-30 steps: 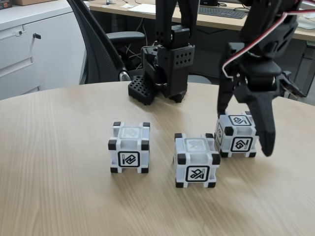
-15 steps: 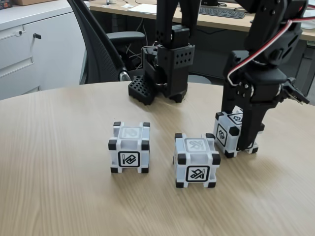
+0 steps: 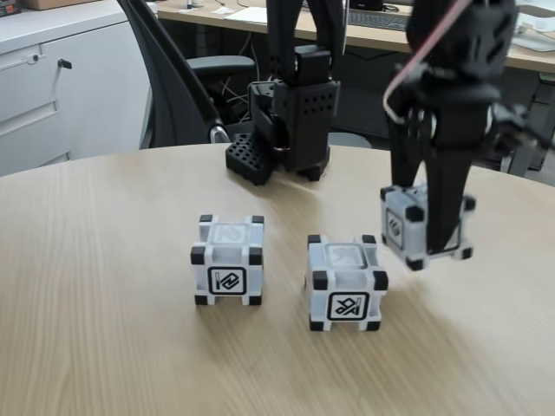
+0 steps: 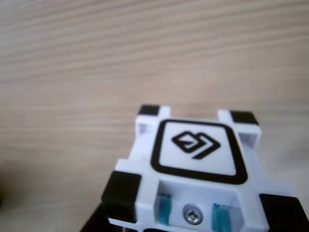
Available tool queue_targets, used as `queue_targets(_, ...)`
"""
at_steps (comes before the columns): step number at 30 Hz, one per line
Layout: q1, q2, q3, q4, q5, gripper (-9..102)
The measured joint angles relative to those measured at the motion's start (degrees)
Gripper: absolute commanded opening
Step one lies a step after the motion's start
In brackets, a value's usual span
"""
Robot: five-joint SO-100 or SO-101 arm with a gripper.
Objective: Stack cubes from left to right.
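Gripper point(image 3: 440, 221) points straight down from a near-vertical forearm, right of centre in the fixed view. Jaws are closed against opposite sides of a cube point(image 3: 408, 227), which hangs clear of the tabletop, slightly tilted.

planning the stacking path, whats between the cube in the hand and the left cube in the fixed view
In the fixed view, the middle cube stands between the lifted cube, held in the hand, and the left cube. Bare wooden table separates them.

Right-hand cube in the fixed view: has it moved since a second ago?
Yes. The right-hand cube has gone up off the table, held in the gripper, and now hangs just above the tabletop.
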Motion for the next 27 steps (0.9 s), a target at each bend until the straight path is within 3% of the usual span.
queue_targets(12,1.8,13.5,0.1,0.1,-5.0,0)
queue_targets(27,26.4,15.5,0.1,0.1,-18.3,0)
